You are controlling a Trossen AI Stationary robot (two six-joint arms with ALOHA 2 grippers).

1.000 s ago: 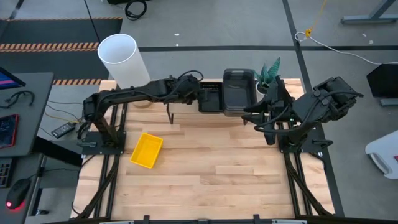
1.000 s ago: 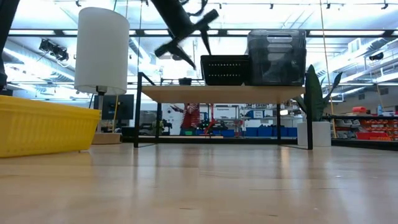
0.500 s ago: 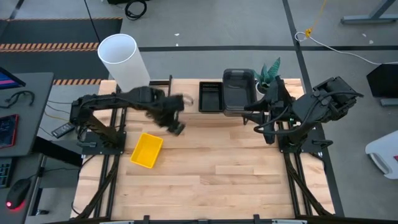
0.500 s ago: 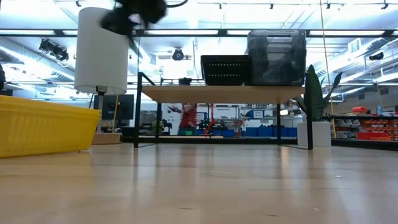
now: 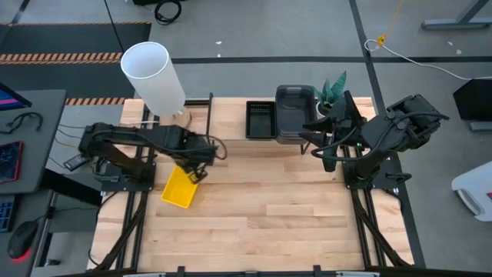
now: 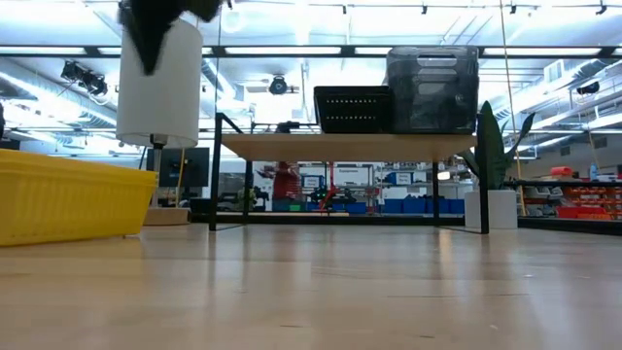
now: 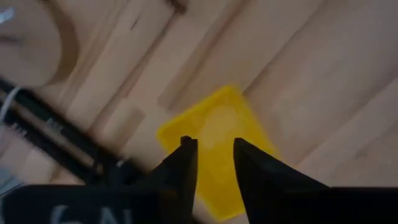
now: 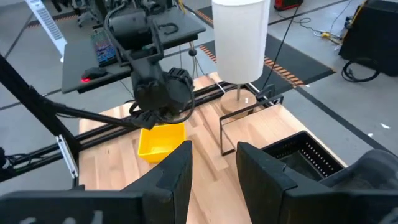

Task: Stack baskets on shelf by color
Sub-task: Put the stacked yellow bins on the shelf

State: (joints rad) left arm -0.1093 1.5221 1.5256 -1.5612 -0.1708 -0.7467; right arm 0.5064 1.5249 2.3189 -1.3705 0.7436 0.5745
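A small yellow basket is lying alone on the wooden tabletop, well in front of the shelf and toward its left end. On the shelf, a black slotted basket is sitting just beside a taller stack of dark grey baskets, which is filling the right end. The left end of the shelf, near the white lamp, is showing bare wood.

The step in hand appears to be fetching the yellow basket. The left gripper is hanging directly above the basket's far edge, its arm reaching out low from the left side of the table. In the left wrist view its two fingers are pointing down at the basket, parted by a narrow gap and holding nothing. The next move likely calls for lowering the fingers astride one wall of the basket, closing, then carrying it to the shelf's free left end.

The right gripper is waiting beside the grey stack, its fingers slightly apart and empty.
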